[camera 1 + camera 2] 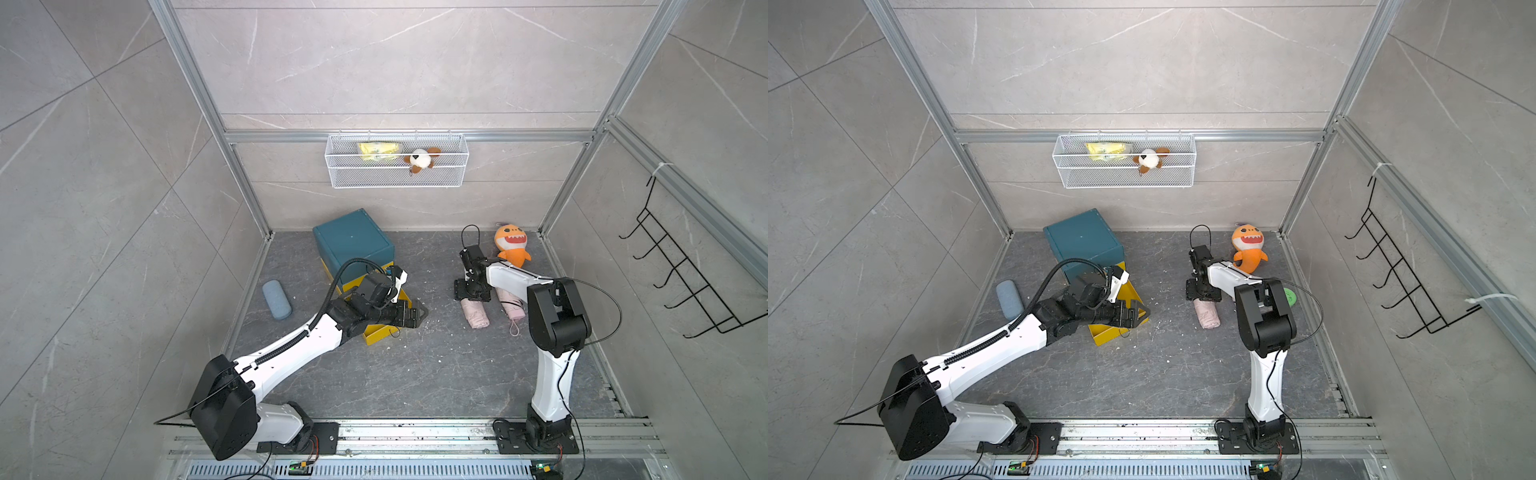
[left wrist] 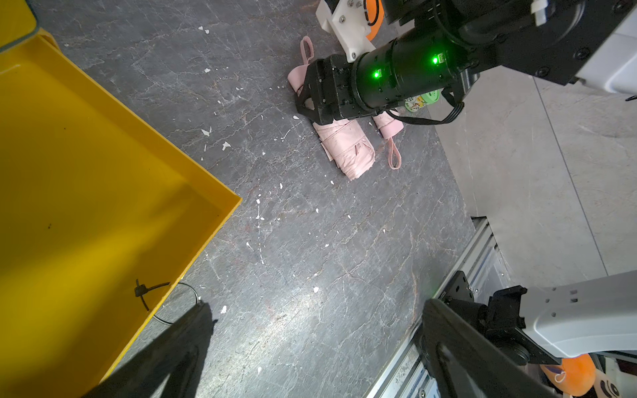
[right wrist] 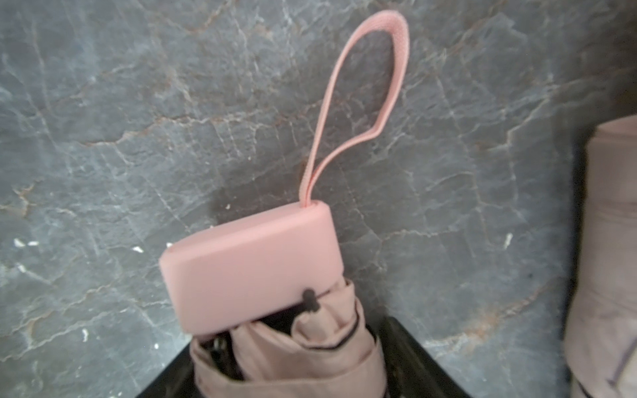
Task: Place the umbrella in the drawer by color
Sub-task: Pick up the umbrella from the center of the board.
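Umbrella (image 1: 475,313): pink and folded, it lies flat on the dark floor (image 1: 436,365) directly under my right gripper (image 1: 470,294). Its canopy end sticks out toward my base. Its handle (image 3: 248,268) and wrist strap (image 3: 401,38) point ahead of the jaws.
Glasses case (image 1: 276,299): blue-grey, well off to the outer side of my left gripper (image 1: 417,315). It is no part of this job.
Cabinet (image 1: 353,241): teal, just beyond my left gripper. The yellow drawer (image 2: 103,155) slides out of its foot toward me.
Drawer: pulled out and empty, right beneath my left gripper. It stands open, so I judge a drop from above needs no further pull.
Left gripper: jaws spread wide with nothing in them, hovering over the drawer's front corner. I reckon it waits there to steady the drawer while leaving most of the mouth free.
Right gripper: it points down and straddles the umbrella just behind the handle, with the folded canopy between the jaws. I cannot tell whether the pads press it yet. I pick that spot because the bundle should be stiffest next to the handle.
Second umbrella (image 1: 510,305): also pink, just beside my right gripper on its outer side and apart from the first.
Shark plush (image 1: 512,245): orange, beyond my right gripper and clear of it.
Colour match: only a yellow drawer shows open. I cannot tell whether it is the one meant for pink.
Risk: the loose strap may snag the drawer's rim.
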You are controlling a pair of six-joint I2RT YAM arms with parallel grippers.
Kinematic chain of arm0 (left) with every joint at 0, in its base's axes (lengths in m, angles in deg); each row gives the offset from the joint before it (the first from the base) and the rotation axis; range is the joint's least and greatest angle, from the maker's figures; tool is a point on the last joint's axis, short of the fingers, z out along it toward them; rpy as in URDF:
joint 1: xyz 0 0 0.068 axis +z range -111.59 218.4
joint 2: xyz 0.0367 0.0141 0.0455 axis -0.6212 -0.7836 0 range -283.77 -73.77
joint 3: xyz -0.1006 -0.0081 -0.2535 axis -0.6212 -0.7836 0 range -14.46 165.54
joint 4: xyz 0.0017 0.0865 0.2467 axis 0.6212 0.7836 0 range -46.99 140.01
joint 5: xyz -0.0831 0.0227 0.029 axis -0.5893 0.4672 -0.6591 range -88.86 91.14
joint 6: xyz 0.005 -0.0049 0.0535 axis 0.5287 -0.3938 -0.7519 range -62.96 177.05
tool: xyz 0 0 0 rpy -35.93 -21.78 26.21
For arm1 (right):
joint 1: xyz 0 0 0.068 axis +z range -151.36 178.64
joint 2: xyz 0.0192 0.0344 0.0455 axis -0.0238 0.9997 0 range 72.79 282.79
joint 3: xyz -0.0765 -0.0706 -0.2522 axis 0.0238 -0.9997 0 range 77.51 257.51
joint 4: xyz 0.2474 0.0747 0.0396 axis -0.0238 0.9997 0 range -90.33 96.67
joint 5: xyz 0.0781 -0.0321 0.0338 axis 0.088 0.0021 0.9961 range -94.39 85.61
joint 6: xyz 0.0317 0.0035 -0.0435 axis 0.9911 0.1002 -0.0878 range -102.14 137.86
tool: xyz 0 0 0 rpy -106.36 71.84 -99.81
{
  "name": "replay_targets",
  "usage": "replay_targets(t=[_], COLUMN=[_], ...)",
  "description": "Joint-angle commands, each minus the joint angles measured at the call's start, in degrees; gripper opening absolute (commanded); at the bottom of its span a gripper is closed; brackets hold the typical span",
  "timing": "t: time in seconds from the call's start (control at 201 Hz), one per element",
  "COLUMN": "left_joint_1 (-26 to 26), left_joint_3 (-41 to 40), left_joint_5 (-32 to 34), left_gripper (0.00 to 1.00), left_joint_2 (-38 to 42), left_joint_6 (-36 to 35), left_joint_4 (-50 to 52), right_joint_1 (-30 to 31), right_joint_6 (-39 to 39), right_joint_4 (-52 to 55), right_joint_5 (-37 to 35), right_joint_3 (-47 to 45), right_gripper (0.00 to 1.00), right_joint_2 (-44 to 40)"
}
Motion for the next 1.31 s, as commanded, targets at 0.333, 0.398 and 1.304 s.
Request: replay_targets(t=[0.333,0.398,1.304], left_joint_1=[-0.1,0.1,-3.8], left_joint_3=[-1.0,-1.0,0.7], left_joint_5=[6.1,6.9,7.4], left_gripper=[0.98,0.98,0.97], left_joint_2=[5.6,6.4,-2.2], left_joint_6=[-2.9,-3.3,-0.7], left_joint_4=[3.8,4.6,-5.4], right_joint_1=[0.8,1.2,16.1], right_joint_6=[1.9,2.5,25.6], right_joint_4=[-4.8,-6.1,-27.1], right_joint_5=[10.9,12.2,24.5], right_joint_3=[-6.4,-7.8,-12.4], right_gripper=[0.33,0.31,0.30], right_joint_2=[-6.4,-8.2,-27.7])
